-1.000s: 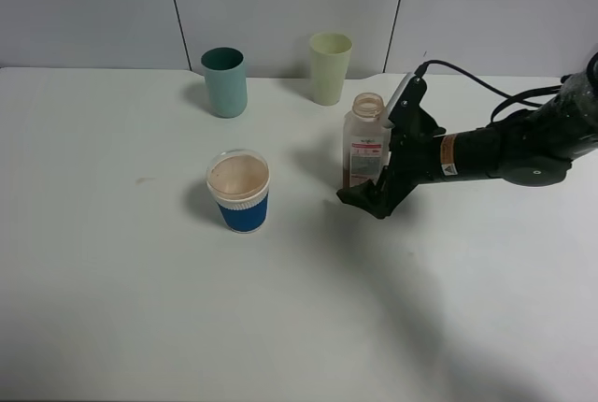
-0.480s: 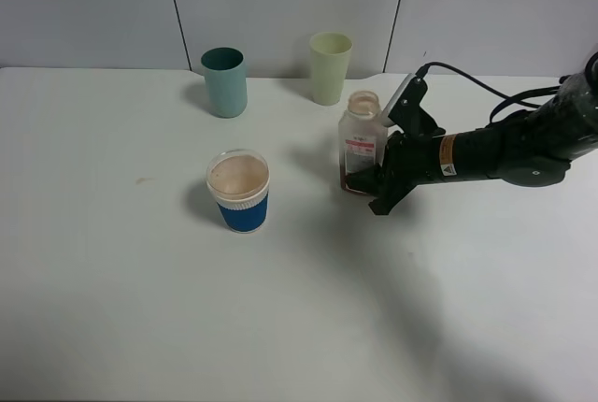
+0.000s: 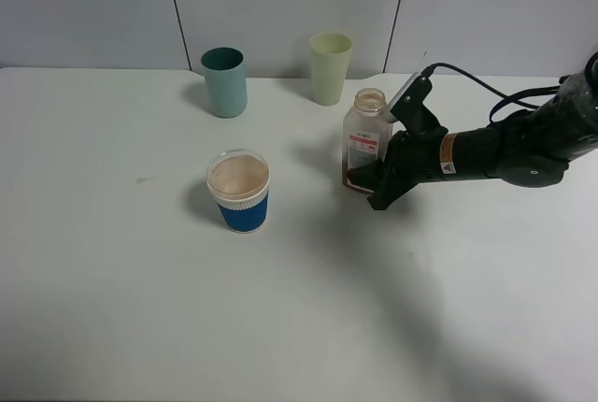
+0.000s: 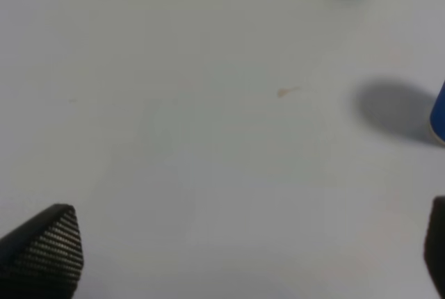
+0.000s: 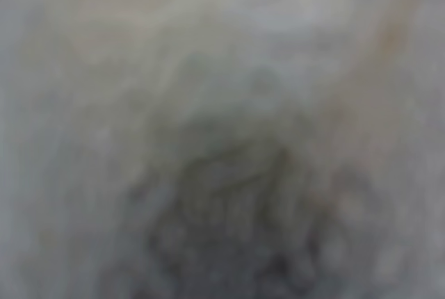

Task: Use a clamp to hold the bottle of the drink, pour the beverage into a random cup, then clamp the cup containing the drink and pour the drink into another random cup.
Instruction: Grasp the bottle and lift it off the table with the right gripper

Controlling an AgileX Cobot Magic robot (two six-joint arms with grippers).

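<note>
Exterior high view has the right gripper (image 3: 367,185) closed on the lower part of the bottle (image 3: 363,136), one dark finger on each side of its base. The bottle is small, clear and squarish, with a wide peach-tinted open neck and a white label with a pink band. It stands about upright, and a little brown drink (image 3: 352,179) shows at its bottom between the fingers. Whether its base rests on the white table (image 3: 140,308) cannot be told. The right wrist view is pure blur. Out to the gripper's far side, well apart, sits the blue cup (image 3: 239,192), with a white ribbed band, a clear rim and a pale brown inside. Beyond the bottle, near the wall, stands the yellow-green tumbler (image 3: 329,67), and further off the teal tumbler (image 3: 225,82). The left gripper (image 4: 240,250) hangs wide open over bare table, its fingertips (image 4: 42,250) far apart, with a small mark (image 4: 285,92) ahead of it.
</note>
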